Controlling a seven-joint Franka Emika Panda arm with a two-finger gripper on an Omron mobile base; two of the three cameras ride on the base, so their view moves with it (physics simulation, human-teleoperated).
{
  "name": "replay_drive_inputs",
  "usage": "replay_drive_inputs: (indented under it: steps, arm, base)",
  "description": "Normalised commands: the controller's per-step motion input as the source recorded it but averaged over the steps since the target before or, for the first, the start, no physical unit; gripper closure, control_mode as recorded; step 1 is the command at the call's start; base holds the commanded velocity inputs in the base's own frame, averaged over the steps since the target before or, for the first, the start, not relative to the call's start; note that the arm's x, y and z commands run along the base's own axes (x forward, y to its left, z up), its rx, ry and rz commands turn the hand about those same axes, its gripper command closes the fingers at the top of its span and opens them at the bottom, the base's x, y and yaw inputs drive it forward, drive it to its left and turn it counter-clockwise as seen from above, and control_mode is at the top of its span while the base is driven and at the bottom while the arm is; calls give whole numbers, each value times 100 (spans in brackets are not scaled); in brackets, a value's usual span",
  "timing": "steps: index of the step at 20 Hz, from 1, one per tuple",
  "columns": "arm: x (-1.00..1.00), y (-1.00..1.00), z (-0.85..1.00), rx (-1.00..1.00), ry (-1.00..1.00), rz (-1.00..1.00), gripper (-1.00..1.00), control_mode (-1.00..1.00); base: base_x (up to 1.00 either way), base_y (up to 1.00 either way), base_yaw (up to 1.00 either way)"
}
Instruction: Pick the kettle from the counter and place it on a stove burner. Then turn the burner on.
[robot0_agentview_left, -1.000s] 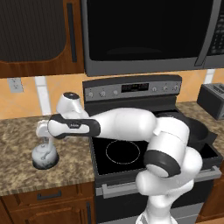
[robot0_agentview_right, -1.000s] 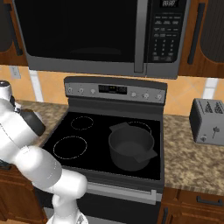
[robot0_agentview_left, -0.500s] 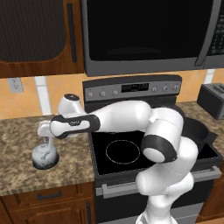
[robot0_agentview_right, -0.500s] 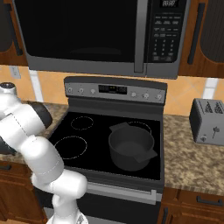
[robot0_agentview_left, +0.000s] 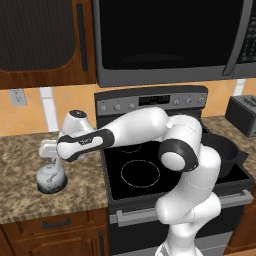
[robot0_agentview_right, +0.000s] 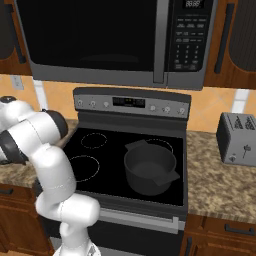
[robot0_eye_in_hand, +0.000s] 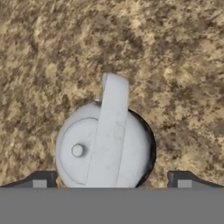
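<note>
The small silver-white kettle stands upright on the speckled granite counter, left of the stove. My gripper hangs straight above it, pointing down and close to the handle. In the hand view the kettle lies between my two fingertips, its arched handle running up the picture; the gripper is open and holds nothing. The large white-outlined stove burner lies bare at the front left of the black glass, also seen as the burner from the right.
A large black pot sits on the stove's front right. Behind the large burner is a smaller circle. A toaster stands on the right counter. Knobs line the stove's back panel, under the microwave.
The arm's elbow and upper links have risen. The gripper has stayed over the kettle, sinking only slightly. The kettle has not moved.
</note>
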Motion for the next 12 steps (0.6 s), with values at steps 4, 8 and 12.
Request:
replay_drive_inputs:
  steps: [4, 8, 12]
  arm:
    - [9, 18, 0, 0, 0, 0, -100, -100]
    - [17, 7, -13, 0, 0, 0, -100, -100]
    - [0, 3, -11, 0, 0, 0, -100, -100]
  base:
    - [0, 0, 0]
    - [0, 0, 0]
    - [0, 0, 0]
